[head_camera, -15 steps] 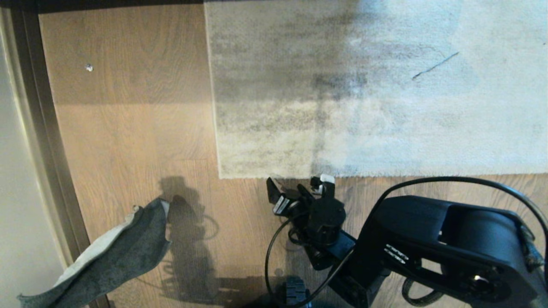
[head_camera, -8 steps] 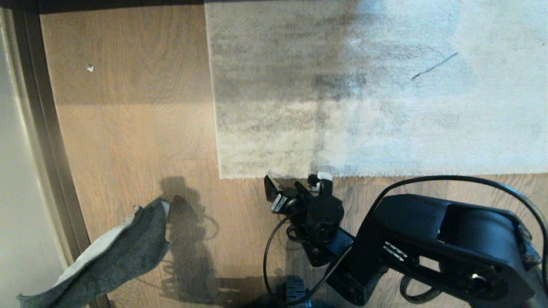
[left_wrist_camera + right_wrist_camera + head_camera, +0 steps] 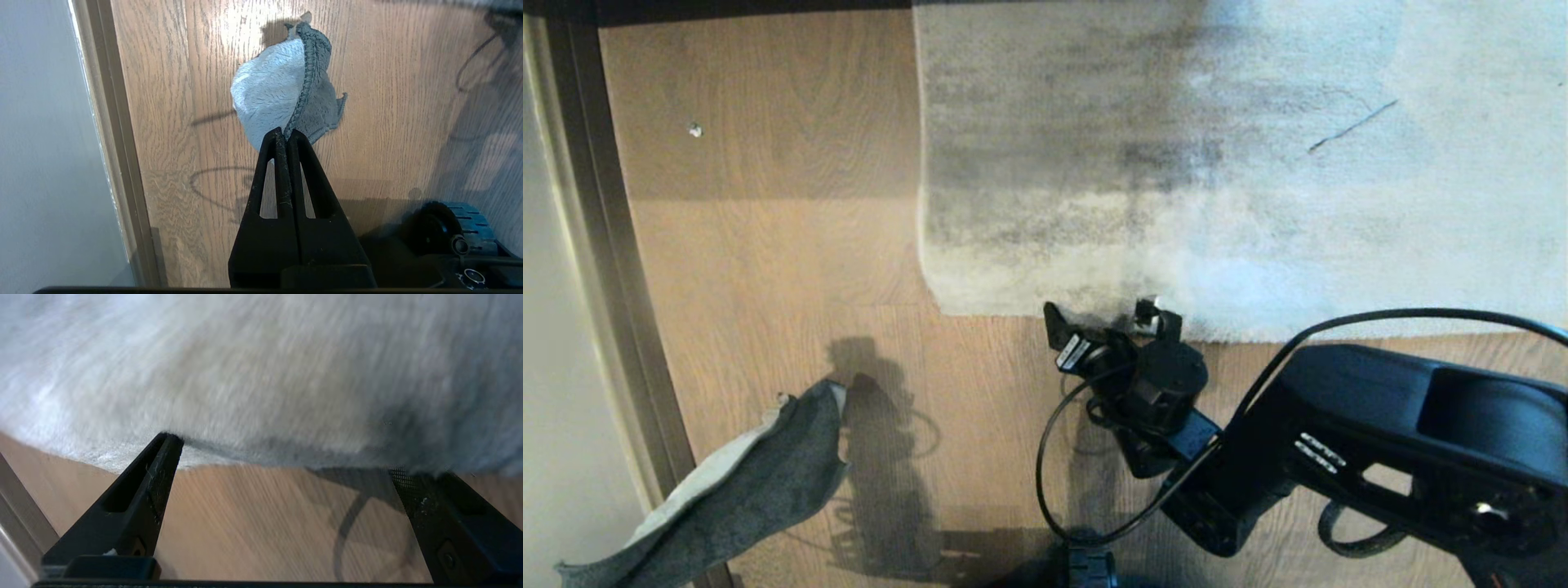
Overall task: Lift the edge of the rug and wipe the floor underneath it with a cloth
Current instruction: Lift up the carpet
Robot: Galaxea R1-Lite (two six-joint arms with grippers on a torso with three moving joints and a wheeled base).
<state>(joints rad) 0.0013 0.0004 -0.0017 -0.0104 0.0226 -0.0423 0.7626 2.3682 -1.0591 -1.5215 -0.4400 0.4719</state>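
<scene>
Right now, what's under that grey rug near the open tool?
Brown wood floor runs up to the rug edge and presumably continues beneath. The rug covers it, so what lies underneath is unseen. The open right tool pushes against the edge.

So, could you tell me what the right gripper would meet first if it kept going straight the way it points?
The rug edge: the open right gripper points at it, fingertips already at the border, probably touching.
</scene>
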